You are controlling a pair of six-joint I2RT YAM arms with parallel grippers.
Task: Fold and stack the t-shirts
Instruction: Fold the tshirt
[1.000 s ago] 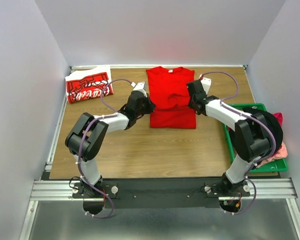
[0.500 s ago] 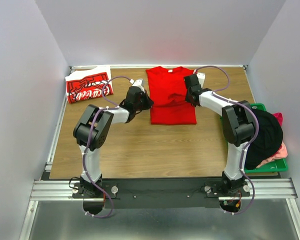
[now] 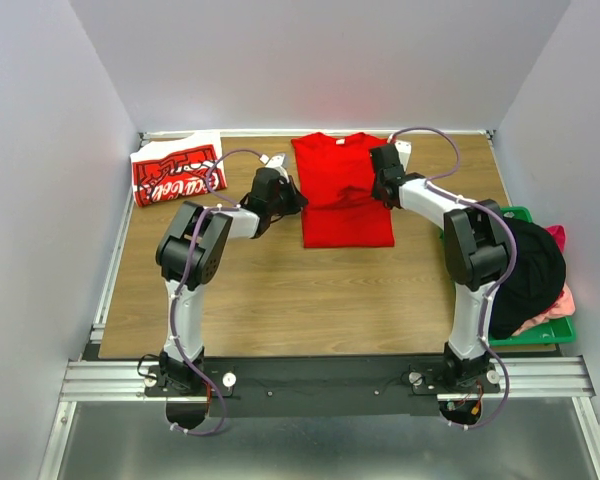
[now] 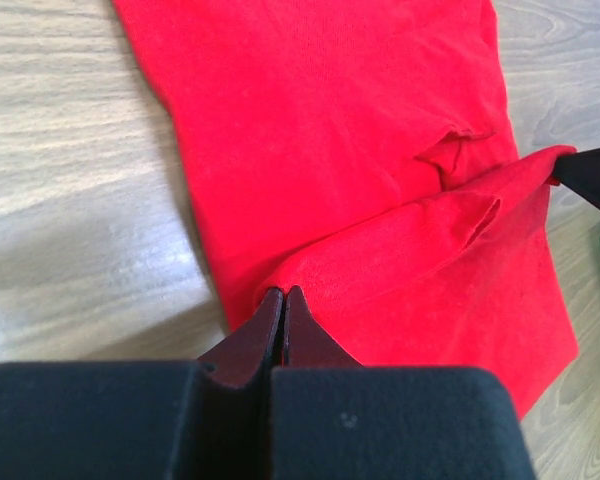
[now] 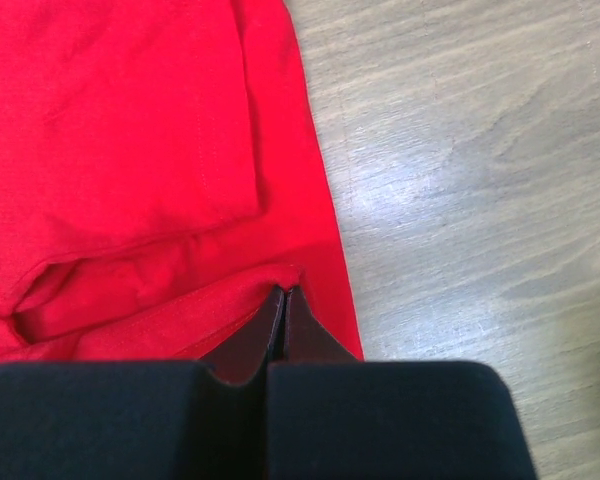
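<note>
Both grippers have slid farther from the near edge since a second ago, and the crease they pinch in the plain red t-shirt [image 3: 346,205] went with them. The shirt's near hem now lies a little farther up the table [image 3: 310,290] than before.

The left gripper [image 4: 283,297] has its fingers pressed together, with a small nip of red cloth caught between the tips at the shirt's left side edge. The right gripper [image 5: 283,296] is the same: fingers squeezed tight on a nip of cloth at the right side edge, bare wood just beside it.

In the left wrist view a raised ridge of cloth runs across the shirt from one pinch to the other, with a loose pucker partway along. The tip of the other gripper shows at the far end of the ridge. On both sides of the ridge the cloth lies flat on the wood.

The shirt sits at the back centre of the table, collar away from the bases, its outline roughly a tall rectangle.

The lettered t-shirt [image 3: 175,172], red with white script and a white edge, lies folded in the back left corner, well apart from both grippers and from the plain one.

A green crate [image 3: 458,268] stands at the table's right edge and holds a heap of dark cloth [image 3: 535,265] with some pink cloth [image 3: 552,305] under it.
</note>
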